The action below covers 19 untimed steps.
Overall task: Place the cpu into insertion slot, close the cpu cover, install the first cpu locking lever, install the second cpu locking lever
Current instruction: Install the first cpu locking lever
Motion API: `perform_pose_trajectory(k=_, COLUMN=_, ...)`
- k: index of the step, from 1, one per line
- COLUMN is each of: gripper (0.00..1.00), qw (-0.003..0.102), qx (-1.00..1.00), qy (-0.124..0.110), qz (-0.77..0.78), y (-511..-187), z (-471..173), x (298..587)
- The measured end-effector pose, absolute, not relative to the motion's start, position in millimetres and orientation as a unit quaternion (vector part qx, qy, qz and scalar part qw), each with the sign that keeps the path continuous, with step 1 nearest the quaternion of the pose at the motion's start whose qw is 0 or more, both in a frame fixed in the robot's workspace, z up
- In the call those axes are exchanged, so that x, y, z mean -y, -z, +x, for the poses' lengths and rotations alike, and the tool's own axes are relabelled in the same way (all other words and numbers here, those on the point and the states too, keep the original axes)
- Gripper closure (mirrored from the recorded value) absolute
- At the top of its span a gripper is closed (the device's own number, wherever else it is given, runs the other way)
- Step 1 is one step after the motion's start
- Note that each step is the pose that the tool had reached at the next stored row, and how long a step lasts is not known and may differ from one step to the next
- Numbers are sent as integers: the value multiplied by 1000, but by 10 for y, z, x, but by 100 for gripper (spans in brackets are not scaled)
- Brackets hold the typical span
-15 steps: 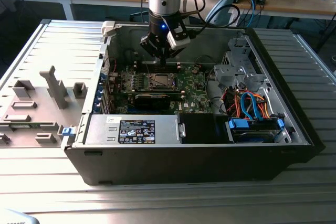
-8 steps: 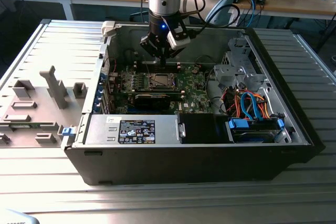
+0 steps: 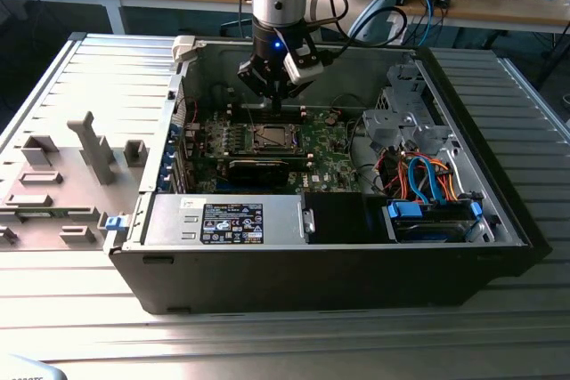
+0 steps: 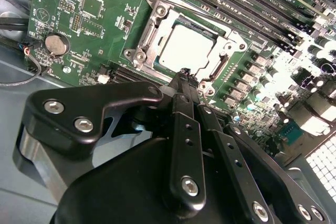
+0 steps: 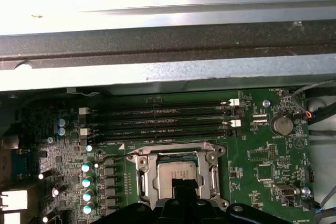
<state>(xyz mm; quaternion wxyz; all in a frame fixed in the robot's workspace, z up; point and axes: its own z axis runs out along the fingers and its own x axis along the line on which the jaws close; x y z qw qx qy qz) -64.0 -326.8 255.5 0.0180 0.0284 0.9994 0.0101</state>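
Currently, we record the scene as follows.

Gripper: the gripper (image 4: 184,74) hangs just above the far side of the insertion slot (image 4: 184,45); in the second wrist view its fingers are pressed together and hold nothing.

Cpu: the cpu (image 4: 186,47) lies flat in the slot, silvery face up.

Cover: the cpu cover (image 5: 176,157) frames the chip; we cannot tell whether it is fully down.

Levers: we cannot tell their position.

Step advice: we judge that the narrow tip should press straight and gently, clear of the chip face.

Case: the open computer case (image 3: 169,246) holds the green motherboard (image 3: 325,144), far-centre, and blue and orange cables (image 3: 427,180) at the exterior view's right.
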Motion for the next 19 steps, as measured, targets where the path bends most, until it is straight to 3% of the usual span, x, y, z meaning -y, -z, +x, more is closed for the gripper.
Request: perform_pose_trajectory(k=19, gripper=89, qw=18, qx=-999, qy=-10, qz=28, y=-2566, z=-721, x=3268)
